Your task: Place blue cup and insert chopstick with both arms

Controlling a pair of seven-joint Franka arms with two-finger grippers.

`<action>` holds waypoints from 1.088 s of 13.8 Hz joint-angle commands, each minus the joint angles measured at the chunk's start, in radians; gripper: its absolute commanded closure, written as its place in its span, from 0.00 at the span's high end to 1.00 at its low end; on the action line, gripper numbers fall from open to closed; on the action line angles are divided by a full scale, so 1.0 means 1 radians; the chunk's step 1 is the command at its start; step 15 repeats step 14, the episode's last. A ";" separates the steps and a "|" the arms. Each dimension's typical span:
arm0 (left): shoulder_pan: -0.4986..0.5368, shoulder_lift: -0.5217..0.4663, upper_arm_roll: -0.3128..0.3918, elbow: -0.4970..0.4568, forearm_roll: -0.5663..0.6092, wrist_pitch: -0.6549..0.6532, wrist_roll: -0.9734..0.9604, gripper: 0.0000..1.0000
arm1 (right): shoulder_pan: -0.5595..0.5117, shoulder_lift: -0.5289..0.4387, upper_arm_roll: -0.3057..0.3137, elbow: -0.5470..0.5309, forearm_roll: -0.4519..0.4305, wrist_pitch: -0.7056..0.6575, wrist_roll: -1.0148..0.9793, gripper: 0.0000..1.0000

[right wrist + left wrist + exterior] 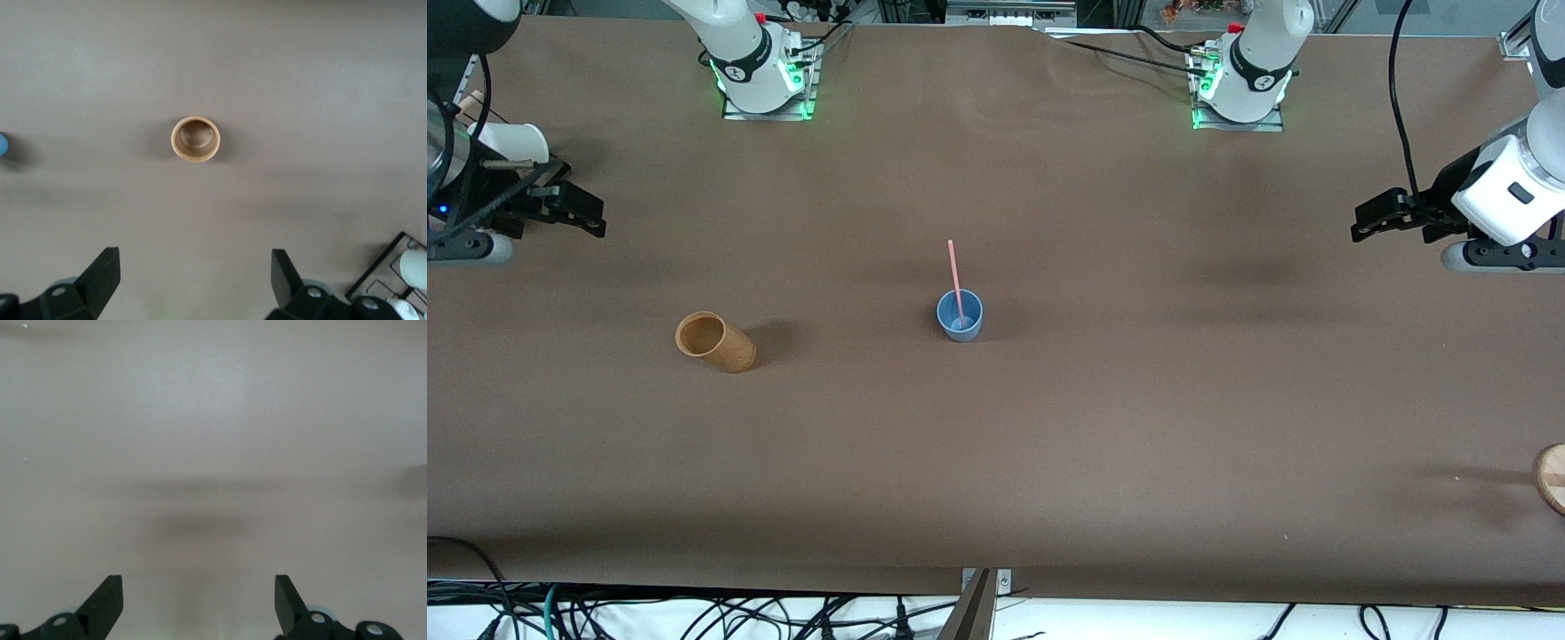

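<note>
Pincers hang released and empty at either end of the bench [1138, 444]: the right pincer [583, 213] over the right arm's end near a white cup [511, 140], with a tan cup [713, 341] upright closer to the front edge. Mid-bench, well apart from every edge, the blue cup [959, 315] stands upright with the chopstick [955, 277] leaning inside it. Over the left arm's end, the left pincer [1371, 220] waits, fingers [107, 603] spread above bare bench.

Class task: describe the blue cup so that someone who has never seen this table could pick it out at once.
On the brown table, look near the middle. The blue cup stands there upright, alone. Unlike the tan cup toward the right arm's end, it holds a pink chopstick.
</note>
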 commanded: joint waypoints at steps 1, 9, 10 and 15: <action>0.009 0.006 -0.006 0.010 0.011 0.006 0.028 1.00 | -0.097 -0.133 0.052 -0.193 0.076 0.097 -0.021 1.00; 0.009 0.006 -0.006 0.010 0.009 0.006 0.028 1.00 | -0.108 -0.104 0.013 -0.183 0.083 0.087 -0.104 1.00; 0.009 0.006 -0.006 0.010 0.009 0.004 0.028 1.00 | -0.112 -0.091 0.009 -0.178 0.085 0.085 -0.108 1.00; 0.009 0.006 -0.005 0.010 0.008 0.004 0.028 1.00 | -0.109 -0.087 0.006 -0.174 0.085 0.064 -0.107 1.00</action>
